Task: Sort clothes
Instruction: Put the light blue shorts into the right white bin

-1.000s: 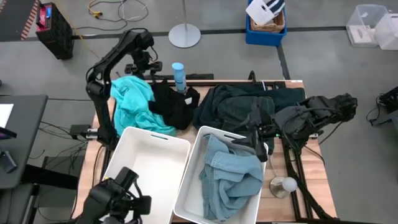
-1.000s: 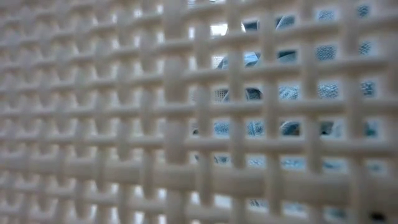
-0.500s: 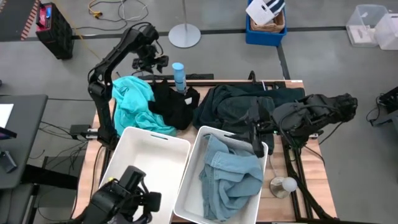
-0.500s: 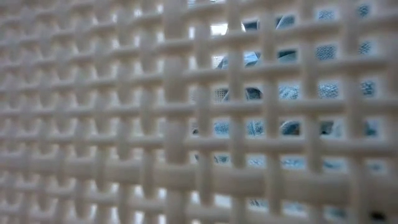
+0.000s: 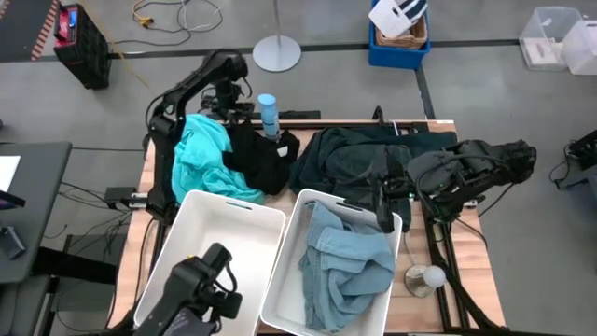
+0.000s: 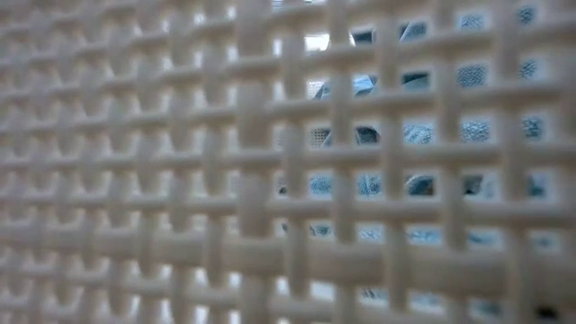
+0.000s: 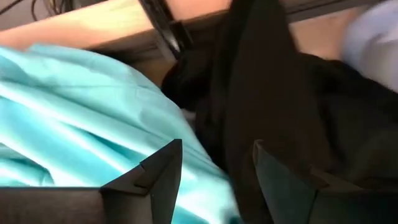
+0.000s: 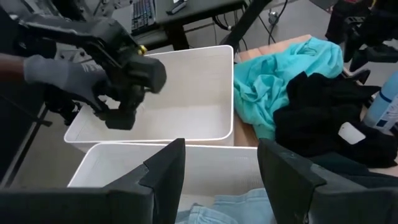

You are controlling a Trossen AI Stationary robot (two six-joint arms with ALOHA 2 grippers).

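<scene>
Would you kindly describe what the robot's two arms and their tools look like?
Both arms are dark, almost black, jointed links. The left arm shows slim segments; the right arm looks bulkier, with cabling bunched along it. Each tool, left tool and right tool, has two flat, angular matte-black fingers, unmarked.

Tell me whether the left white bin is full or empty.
Empty: the left white rectangular plastic bin shows only bare white floor in the high view; no garment inside.
</scene>
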